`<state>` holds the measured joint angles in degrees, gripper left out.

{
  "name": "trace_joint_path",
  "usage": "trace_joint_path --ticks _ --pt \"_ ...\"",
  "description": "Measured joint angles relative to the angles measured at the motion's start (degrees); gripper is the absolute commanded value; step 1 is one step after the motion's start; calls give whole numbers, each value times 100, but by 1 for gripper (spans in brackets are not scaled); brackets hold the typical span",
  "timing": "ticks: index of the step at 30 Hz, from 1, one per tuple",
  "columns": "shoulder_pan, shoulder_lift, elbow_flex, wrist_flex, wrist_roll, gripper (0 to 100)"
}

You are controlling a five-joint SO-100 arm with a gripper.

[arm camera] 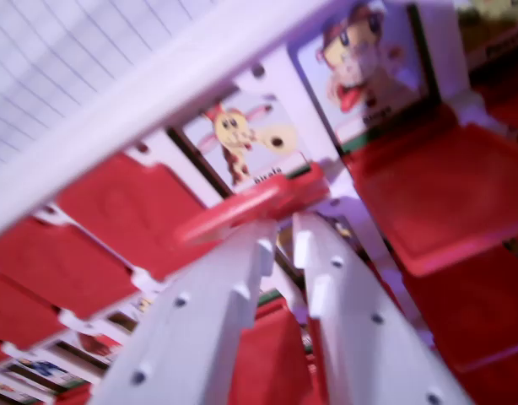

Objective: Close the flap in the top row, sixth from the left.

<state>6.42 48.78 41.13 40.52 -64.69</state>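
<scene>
the gripper (280, 240) is slightly open and holds nothing, touching the red flap (255, 207). this flap looks light, stiff plastic on a hinge; better to push its free edge than grasp.

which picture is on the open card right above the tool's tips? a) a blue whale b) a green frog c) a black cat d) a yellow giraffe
d: the card just above the tool shows a yellow cartoon giraffe with red-tipped horns.
</scene>
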Motion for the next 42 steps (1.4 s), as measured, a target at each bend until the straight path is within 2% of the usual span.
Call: trace_joint_path --ticks 9,22,28,32,37,42 --pt "0 -141 -88 -343 202 2" --pt "0 -167 -88 -536 193 2" --pt "-9 -167 -88 -246 -141 2" --pt "-9 9 -88 35 -501 2" --pt "-9 712 -44 457 -905 2" --pt "-79 1696 519 949 -1134 2"
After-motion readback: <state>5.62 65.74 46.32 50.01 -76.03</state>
